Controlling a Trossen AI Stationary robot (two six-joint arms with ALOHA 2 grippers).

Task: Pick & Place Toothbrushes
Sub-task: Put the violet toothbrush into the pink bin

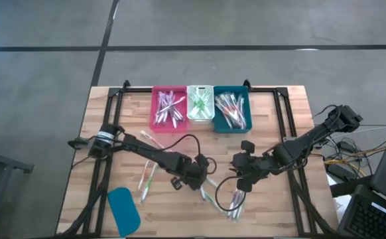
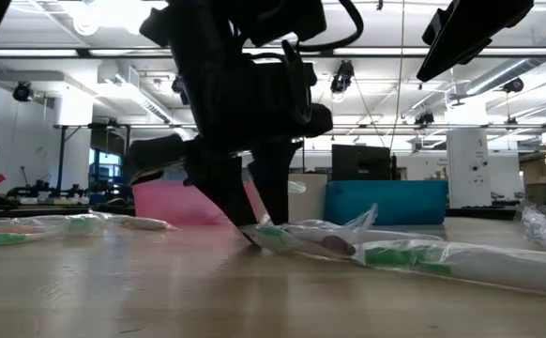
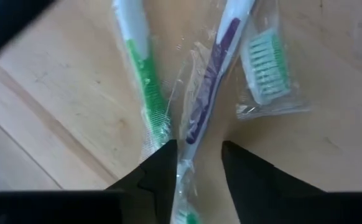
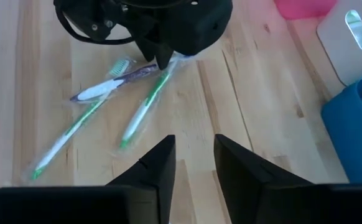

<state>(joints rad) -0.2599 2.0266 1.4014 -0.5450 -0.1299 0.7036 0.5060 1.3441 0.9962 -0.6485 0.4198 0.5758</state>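
Wrapped toothbrushes lie loose on the wooden table. A purple one (image 3: 201,106) lies between two green ones (image 3: 142,68) (image 3: 265,65), and others lie further left (image 1: 146,176) and near the front edge (image 1: 235,202). More fill the pink bin (image 1: 169,109), white bin (image 1: 199,103) and teal bin (image 1: 231,111). My left gripper (image 3: 199,155) (image 1: 199,176) is open and down at the table, one finger on either side of the purple toothbrush's handle. My right gripper (image 4: 193,152) (image 1: 241,182) is open and hovers over bare wood just to its right. My left gripper comes from above, pointing down, its fingers astride the purple toothbrush's wrapped handle (image 3: 190,134), which lies flat on the table. One fingertip (image 3: 168,158) stands right at the wrapper's edge. Whether it touches, I cannot tell.
A flat teal lid (image 1: 123,209) lies near the front left corner. The three bins stand side by side at the far edge. Black frame rails (image 1: 107,133) run along the table's left and right sides. Bare wood lies between the bins and the grippers.
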